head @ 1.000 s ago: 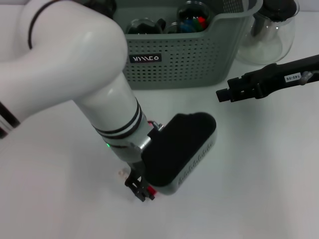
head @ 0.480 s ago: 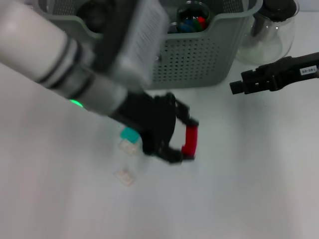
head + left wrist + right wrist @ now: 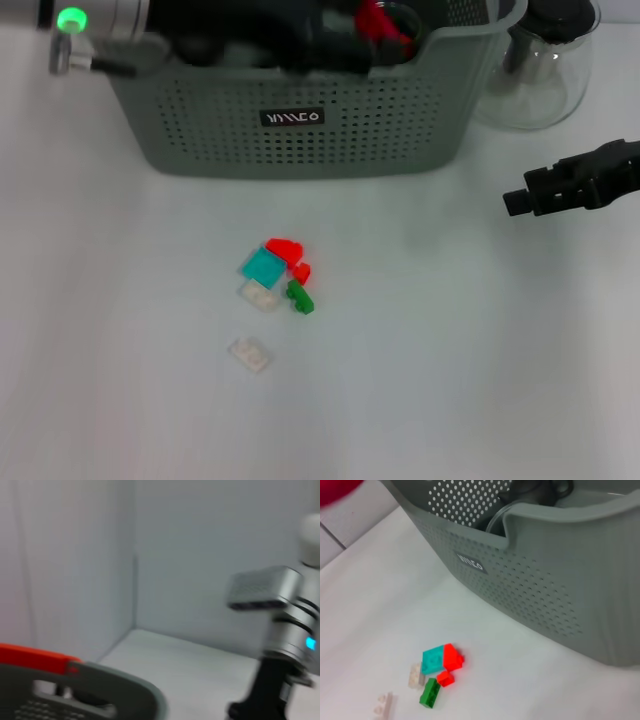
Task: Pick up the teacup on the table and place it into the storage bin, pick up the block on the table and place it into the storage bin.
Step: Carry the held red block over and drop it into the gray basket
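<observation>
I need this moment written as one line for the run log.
left gripper: over storage bin, fingers unclear | right gripper: idle beside bin | blocks: on table | glass jug: right of bin

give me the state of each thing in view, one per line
storage bin: upright on the table, glassware and coloured bits inside
left gripper: over the bin's interior, blurred, jaws unreadable
right gripper: hovering above the table, right of the bin, nothing visibly held
blocks: loose cluster on the table in front of the bin
glass jug: upright, right of the bin
</observation>
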